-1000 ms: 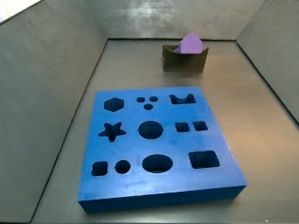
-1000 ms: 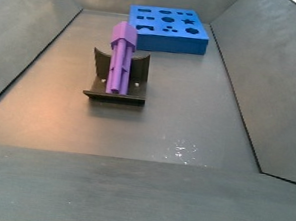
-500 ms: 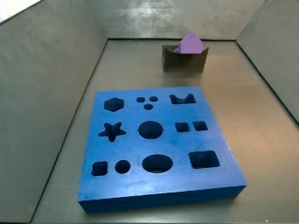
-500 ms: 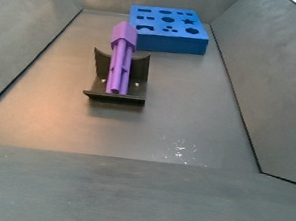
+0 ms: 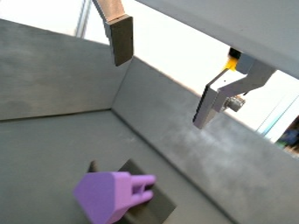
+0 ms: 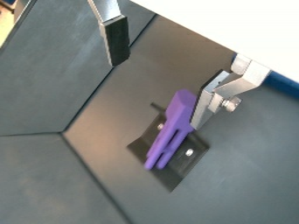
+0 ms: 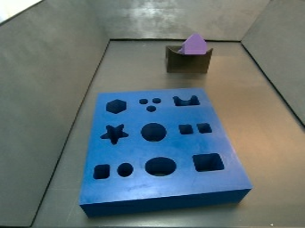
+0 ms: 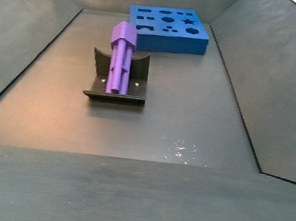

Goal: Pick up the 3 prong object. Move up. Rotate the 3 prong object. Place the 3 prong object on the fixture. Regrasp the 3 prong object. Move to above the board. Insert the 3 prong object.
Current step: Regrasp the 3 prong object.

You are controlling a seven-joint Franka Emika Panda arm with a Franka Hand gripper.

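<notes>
Gripper (image 6: 163, 66) wide open with nothing between the plates, only visible in both wrist views, hanging well above the floor. One finger (image 5: 121, 40) dark-padded, the silver one (image 5: 218, 98) far apart from it.

3 prong object (image 8: 121, 51) lying on the fixture (image 8: 117, 87), left of center in a side view, long purple body stretched along the bracket toward the board (image 8: 168, 30) at top center. Same peg (image 7: 193, 43) poking up as a small purple tip out of the fixture (image 7: 187, 59) at the upper middle, well apart from the board (image 7: 160, 150) filling the lower half.

Peg (image 6: 173, 129) seen under the open fingers, resting across the fixture (image 6: 176, 164), not touched by either plate. Blocky purple end (image 5: 112, 194) near the bottom edge.
</notes>
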